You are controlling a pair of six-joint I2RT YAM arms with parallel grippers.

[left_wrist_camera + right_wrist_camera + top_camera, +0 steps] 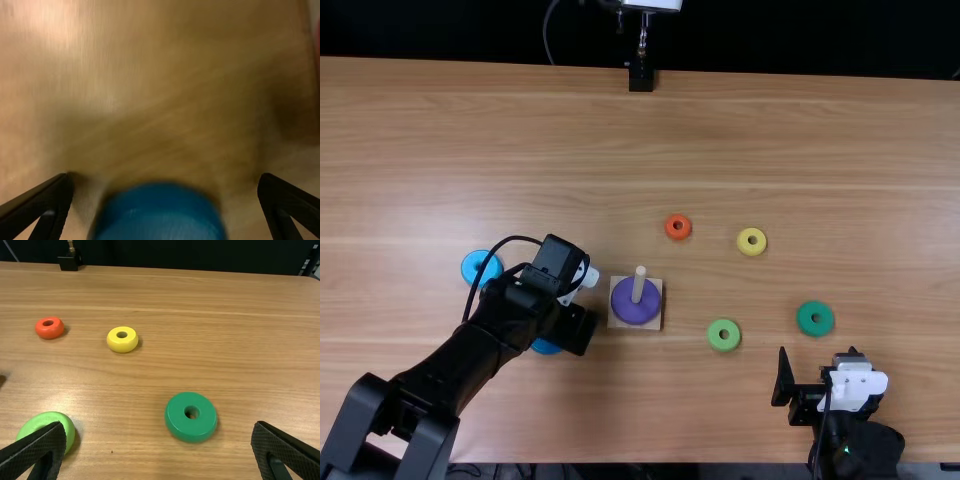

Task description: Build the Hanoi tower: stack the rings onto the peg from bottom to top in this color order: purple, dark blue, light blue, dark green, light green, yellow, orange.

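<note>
L gripper (566, 336): open wide, tips pointed down at tbl. In its wrist view L gripper (165, 180) has fingers (50, 197) well apart, w/ dk blue (545, 347) btwn them, a gap showing on ea. side, so no grip on it. Dk blue lies flat on tbl (880, 150), under L gripper & partly hidden by it in top view.

Lt blue (470, 265): on tbl, fwd & left of L gripper, near the arm; a cable crosses over it in top view.

Base (655, 323): just right of L gripper, peg (639, 285) upright on it. Purple (626, 303) is on, around peg, resting on base; the only ring stacked.

Orange (668, 231): on tbl, fwd & right of L gripper, past base.

R gripper (818, 365): also open, near tbl's near edge. In its wrist view R gripper (159, 425) has fingers (45, 447) wide apart, w/ dk green (804, 322) just beyond tips, approx. in line w/ the gap, clear of both. Dk green flat on tbl, hole up.

Lt green (712, 336): on tbl, left & a bit fwd of R gripper, btwn it & base. Yellow (743, 246): on tbl too, farther fwd & left of R gripper, well apart from it.
</note>
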